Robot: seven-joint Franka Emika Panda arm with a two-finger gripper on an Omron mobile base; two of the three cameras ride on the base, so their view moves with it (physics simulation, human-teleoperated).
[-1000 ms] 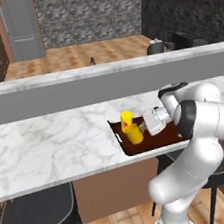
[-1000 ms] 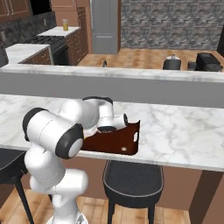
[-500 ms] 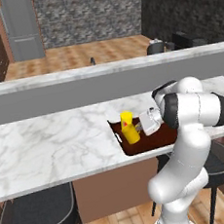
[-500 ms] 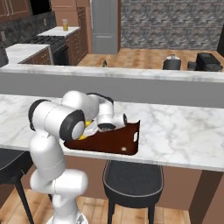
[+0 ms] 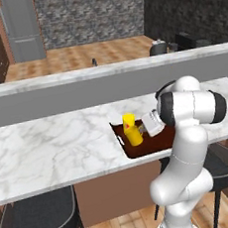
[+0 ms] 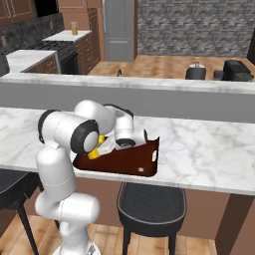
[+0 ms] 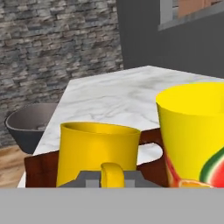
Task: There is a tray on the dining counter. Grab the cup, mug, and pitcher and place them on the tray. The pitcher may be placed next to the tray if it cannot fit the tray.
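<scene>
Gripper: the gripper (image 5: 146,127) was low over the tray, pointing sideways toward the yellow vessels. Its fingertips sat at the bottom edge of the hand view, on either side of the mug's handle. Whether the jaws were closed on the handle or merely beside it could not be told.
Mug: the mug (image 7: 98,154) stood directly ahead of the gripper, handle turned toward it, tilted over the tray.
Cup: the cup (image 5: 130,126) stood just beyond the mug on the tray, upright, its red mark showing. In the hand view it lay to the right of the mug, very near it; contact could not be judged.
Tray: the tray (image 6: 144,158) rested on the dining counter (image 5: 50,147), directly beneath the gripper, near the counter's front edge.
Obstructions: in the right base view the arm's forearm and wrist covered the tray's far left part, and only a sliver of yellow showed beneath the elbow.
Surroundings: black stools (image 6: 149,205) stood under the counter's front edge below the gripper. A grey back ledge (image 5: 74,93) ran behind the tray.
Cut off: the cup's right side and base ran out of the hand view, and the mug's base was hidden there too.
</scene>
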